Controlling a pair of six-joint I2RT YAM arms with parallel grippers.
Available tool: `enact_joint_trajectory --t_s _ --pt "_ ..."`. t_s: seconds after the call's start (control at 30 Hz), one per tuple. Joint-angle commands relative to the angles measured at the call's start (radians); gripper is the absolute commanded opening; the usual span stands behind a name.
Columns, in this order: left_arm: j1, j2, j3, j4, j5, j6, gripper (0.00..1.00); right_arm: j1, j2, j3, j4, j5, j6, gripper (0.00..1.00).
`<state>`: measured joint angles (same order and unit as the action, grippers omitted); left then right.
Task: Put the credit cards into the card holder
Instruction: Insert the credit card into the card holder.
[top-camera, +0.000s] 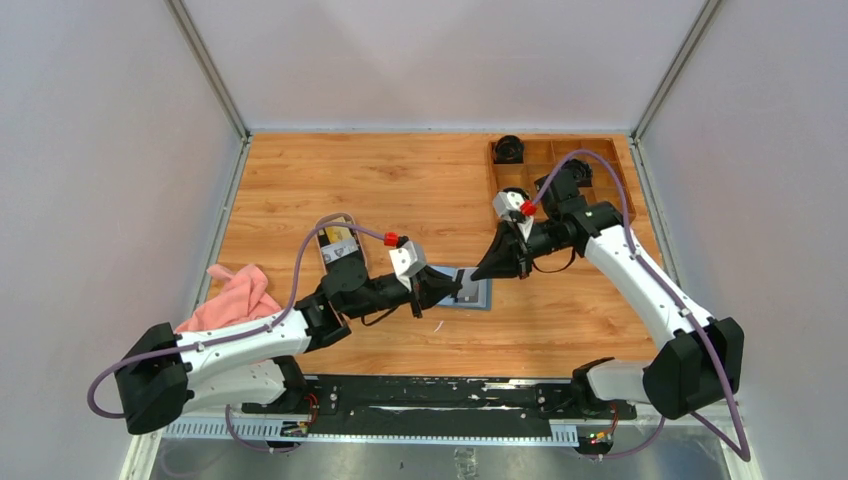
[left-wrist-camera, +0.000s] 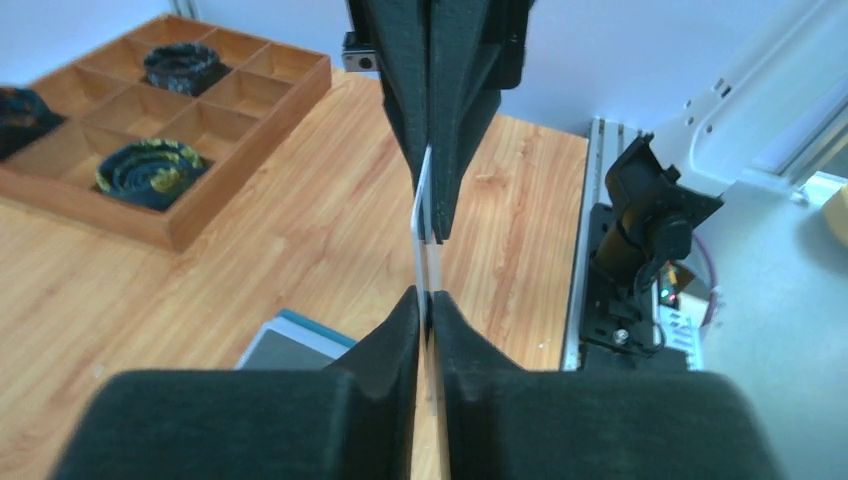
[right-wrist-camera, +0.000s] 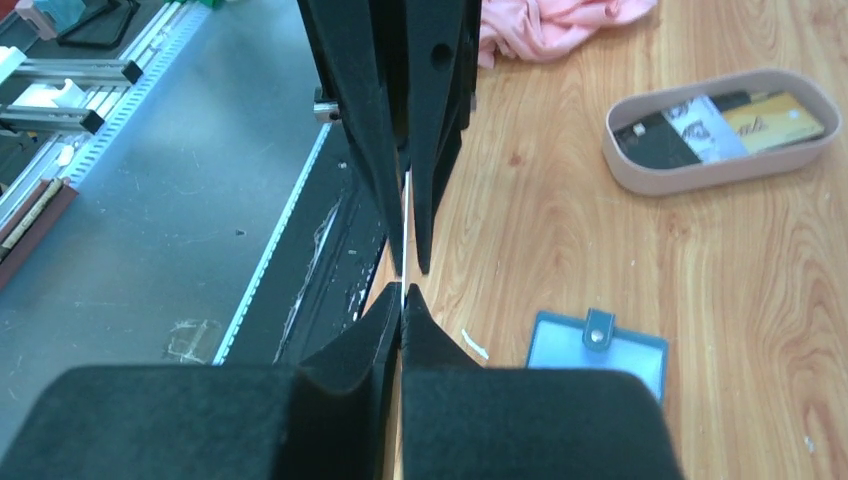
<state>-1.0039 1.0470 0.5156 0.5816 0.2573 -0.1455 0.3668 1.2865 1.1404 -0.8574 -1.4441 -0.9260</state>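
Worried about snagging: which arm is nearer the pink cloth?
Left. The left arm passes close along the near side of the pink cloth; the right arm is far off to its right.

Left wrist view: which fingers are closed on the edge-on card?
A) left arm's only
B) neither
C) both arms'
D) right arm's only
D: the credit card is pinched at its far end by the right gripper, with fingers shut; the left gripper's fingers are slightly open around its near end.
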Motion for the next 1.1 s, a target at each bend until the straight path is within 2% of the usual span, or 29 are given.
enact_joint_trajectory --t_s 0.0,0.07,0.17,0.27,0.37,0.47,0.53,0.6,0.77,1.07 --pt "0.059 -0.024 -0.037 0.046 -0.01 -0.105 0.26 0.01 -0.033 -0.083 0.131 0.086 0.179 0.0" --pt "0.123 -0.052 -0.074 0.046 -0.012 -0.189 0.56 -0.006 -0.045 -0.166 0.275 0.107 0.333 0.0" --pt "0.2 -0.077 -0.151 0.046 0.0 -0.317 0.83 -0.032 -0.06 -0.29 0.568 0.192 0.584 0.0" --pt "0.246 -0.053 -0.201 0.044 0.014 -0.424 0.99 -0.05 -0.049 -0.38 0.814 0.333 0.852 0.0" --pt "0.256 0.022 -0.211 0.044 0.022 -0.481 1.0 -0.052 -0.015 -0.439 0.985 0.464 1.055 0.0" --pt "0.257 0.104 -0.201 0.044 -0.009 -0.505 1.0 -0.051 0.026 -0.46 1.059 0.596 1.2 0.0" --pt "0.257 0.149 -0.185 0.036 -0.035 -0.494 0.95 -0.051 0.052 -0.466 1.073 0.675 1.269 0.0" --pt "0.257 0.193 -0.155 -0.01 -0.058 -0.468 0.83 -0.051 0.079 -0.472 1.078 0.724 1.323 0.0" --pt "0.257 0.303 -0.083 -0.11 -0.112 -0.434 0.67 -0.044 0.138 -0.457 1.033 0.775 1.362 0.0" --pt "0.257 0.427 -0.062 -0.136 -0.155 -0.436 0.66 -0.029 0.206 -0.45 0.974 0.796 1.405 0.0"
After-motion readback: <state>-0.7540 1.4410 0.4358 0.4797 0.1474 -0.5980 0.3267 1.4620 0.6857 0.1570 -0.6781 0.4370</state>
